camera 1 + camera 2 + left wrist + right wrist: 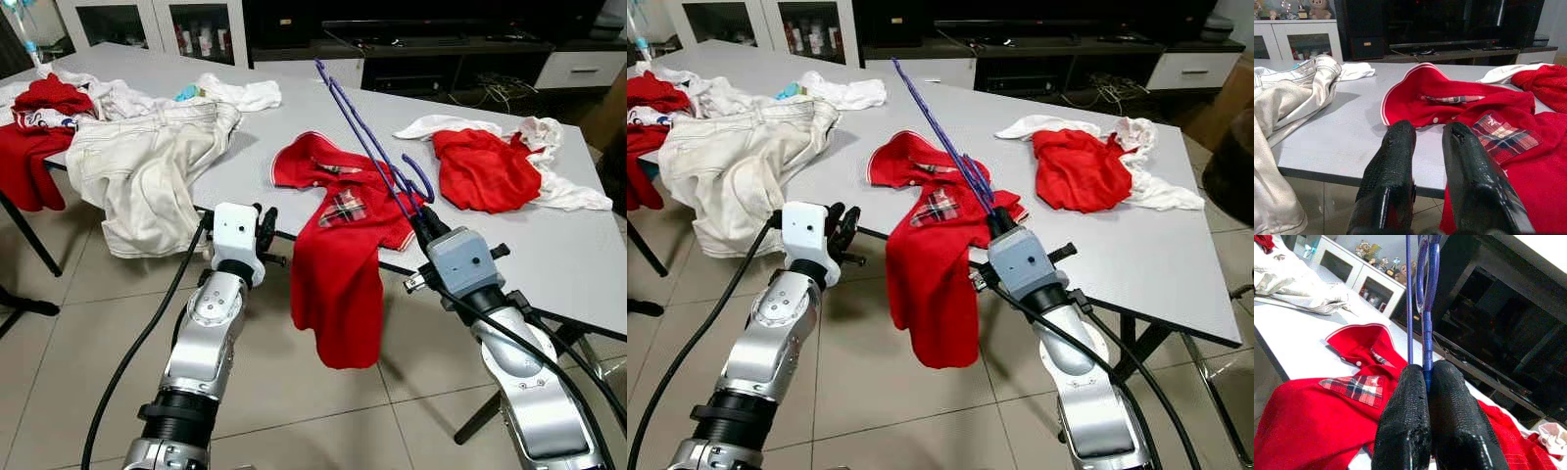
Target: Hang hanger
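A purple wire hanger (pixel 364 137) sticks up and away over the grey table (pixel 549 255), pinched by my right gripper (pixel 422 217), which is shut on its lower end (pixel 1424 363). Under it a red shirt (pixel 338 245) with a plaid chest patch (pixel 1506 137) lies collar-up at the table's front edge and drapes down toward the floor. My left gripper (pixel 265 233) hovers at that edge, left of the shirt, its black fingers (pixel 1393 166) slightly apart and holding nothing.
Cream trousers (pixel 147 162) hang over the table's left side. More red and white clothes (pixel 44 108) pile at the far left, and a red and white heap (pixel 500 166) lies at the right. A dark TV cabinet (pixel 441 49) stands behind. Tiled floor lies below.
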